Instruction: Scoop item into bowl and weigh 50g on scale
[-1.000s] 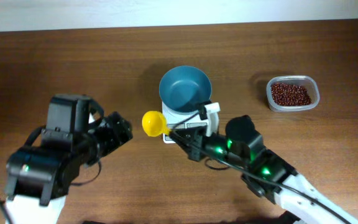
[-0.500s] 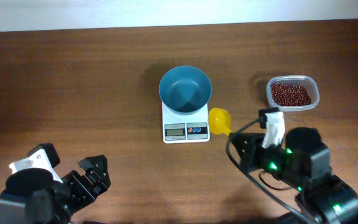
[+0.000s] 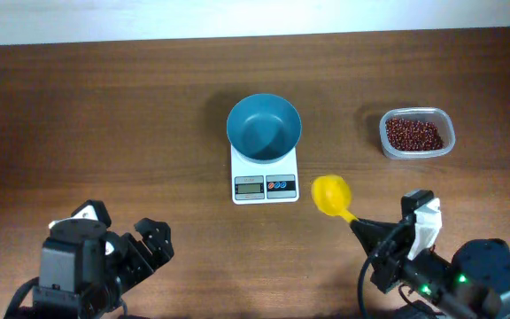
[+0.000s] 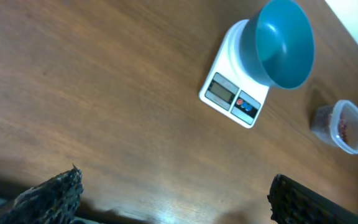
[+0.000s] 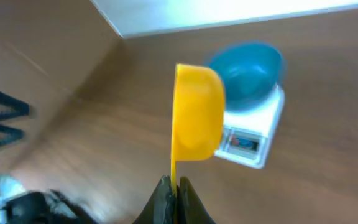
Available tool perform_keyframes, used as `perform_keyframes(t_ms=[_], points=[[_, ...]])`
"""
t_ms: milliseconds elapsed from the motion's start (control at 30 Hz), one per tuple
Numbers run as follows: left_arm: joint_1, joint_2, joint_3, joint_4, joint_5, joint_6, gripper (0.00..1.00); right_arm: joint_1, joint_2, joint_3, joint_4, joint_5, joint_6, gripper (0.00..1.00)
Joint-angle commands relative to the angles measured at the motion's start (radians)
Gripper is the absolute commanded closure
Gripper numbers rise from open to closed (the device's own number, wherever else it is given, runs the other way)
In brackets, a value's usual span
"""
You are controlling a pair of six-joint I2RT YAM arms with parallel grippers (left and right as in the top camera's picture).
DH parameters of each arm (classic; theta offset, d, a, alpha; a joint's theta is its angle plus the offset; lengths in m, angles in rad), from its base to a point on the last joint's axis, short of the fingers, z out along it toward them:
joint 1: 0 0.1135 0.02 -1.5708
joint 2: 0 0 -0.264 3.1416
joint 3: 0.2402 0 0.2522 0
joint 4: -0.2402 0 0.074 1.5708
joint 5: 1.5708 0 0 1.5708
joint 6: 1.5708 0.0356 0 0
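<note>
Pinching the empty scoop (image 3: 331, 194), right gripper (image 3: 367, 233) must reach the beans (image 3: 413, 134) next, scooping not begun; left gripper (image 3: 153, 241) spread.

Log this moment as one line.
left gripper: open, empty | right gripper: shut on yellow scoop | bowl: empty, on scale | beans: in clear tub

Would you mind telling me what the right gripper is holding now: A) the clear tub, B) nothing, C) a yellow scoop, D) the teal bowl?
C: the right gripper is shut on the thin handle of the yellow scoop, while the teal bowl sits on the scale and the clear tub stands apart.
</note>
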Motion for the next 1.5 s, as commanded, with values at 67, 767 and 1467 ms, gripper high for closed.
perform_keyframes(t_ms=[67,767,1467], points=[[-0.002,0.003,-0.008,0.039,0.031,-0.012,0.01,-0.008,-0.005,0.078,-0.110,0.271,-0.002,0.96],[-0.328,0.503,-0.020,0.397,0.011,0.051,0.91,-0.008,0.222,0.288,-0.314,0.524,0.053,0.96],[-0.586,0.929,-0.020,0.631,-0.308,0.053,1.00,-0.008,0.322,0.300,-0.234,0.576,0.132,0.96]])
